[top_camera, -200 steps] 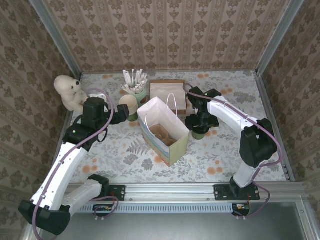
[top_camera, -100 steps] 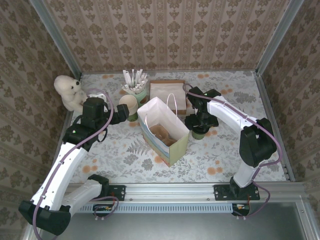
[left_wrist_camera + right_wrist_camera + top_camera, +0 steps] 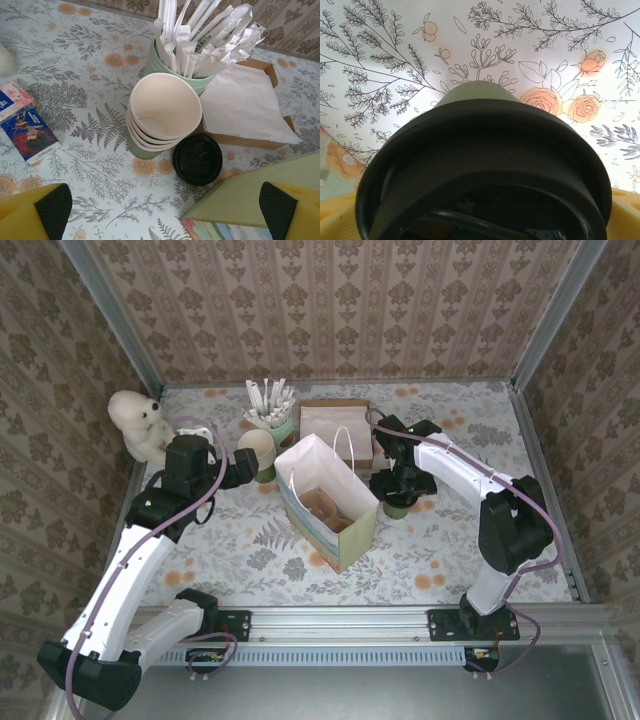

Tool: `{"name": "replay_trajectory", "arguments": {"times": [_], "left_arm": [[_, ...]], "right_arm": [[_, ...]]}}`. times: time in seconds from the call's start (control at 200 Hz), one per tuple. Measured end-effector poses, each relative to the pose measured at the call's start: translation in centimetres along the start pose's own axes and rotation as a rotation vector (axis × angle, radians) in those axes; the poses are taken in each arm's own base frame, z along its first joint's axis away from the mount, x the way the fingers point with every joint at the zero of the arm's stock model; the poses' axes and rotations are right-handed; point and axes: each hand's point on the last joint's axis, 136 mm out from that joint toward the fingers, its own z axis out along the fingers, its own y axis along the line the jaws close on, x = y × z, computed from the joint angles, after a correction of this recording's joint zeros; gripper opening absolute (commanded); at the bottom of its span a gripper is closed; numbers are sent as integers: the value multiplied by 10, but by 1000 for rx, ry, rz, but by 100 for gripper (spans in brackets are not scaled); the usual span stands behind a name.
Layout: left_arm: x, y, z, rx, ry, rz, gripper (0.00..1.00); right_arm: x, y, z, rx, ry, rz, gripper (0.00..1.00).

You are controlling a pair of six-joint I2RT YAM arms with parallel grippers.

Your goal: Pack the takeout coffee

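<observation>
Black-lidded takeout coffee [image 3: 485, 150] looms close on floral cloth [image 3: 380, 50], seemingly between yellow fingers [image 3: 630, 215]

In the top view the takeout coffee [image 3: 399, 508] is mostly hidden under the right gripper [image 3: 401, 485] — just a bit of green peeks out. Up close, the bottom edge cuts off its black lid [image 3: 485, 165], and the yellow fingers [image 3: 332, 220] are just corner slivers. The brown thing [image 3: 322, 505] in the paper bag [image 3: 345, 540] is a cup carrier. In the left wrist view the bag runs off the edge.
</observation>
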Motion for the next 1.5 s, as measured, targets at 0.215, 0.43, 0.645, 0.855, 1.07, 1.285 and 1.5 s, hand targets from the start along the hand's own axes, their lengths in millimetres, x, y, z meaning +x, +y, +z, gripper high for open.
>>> {"name": "replay_trajectory", "arguments": {"times": [0.215, 0.43, 0.645, 0.855, 1.07, 1.285, 1.5], "left_arm": [[0, 0, 0, 0, 0, 0, 100], [1, -2, 0, 10, 5, -1, 100], [-3, -5, -6, 28, 10, -18, 100], [-35, -32, -28, 120, -27, -49, 100], [-53, -77, -60, 266, -53, -8, 100], [-55, -129, -91, 433, -44, 79, 100], [-26, -146, -76, 436, 80, 165, 88]], "right_arm": [[-1, -2, 0, 9, -7, 5, 76], [-2, -7, -13, 11, -44, 3, 75], [0, -21, -52, 39, -112, -29, 74], [-10, -35, -122, 56, -269, -58, 73], [-13, -43, -197, 24, -446, -58, 72], [-14, -37, -270, -35, -634, -69, 70], [-2, 9, -360, -182, -879, -194, 69]]}}
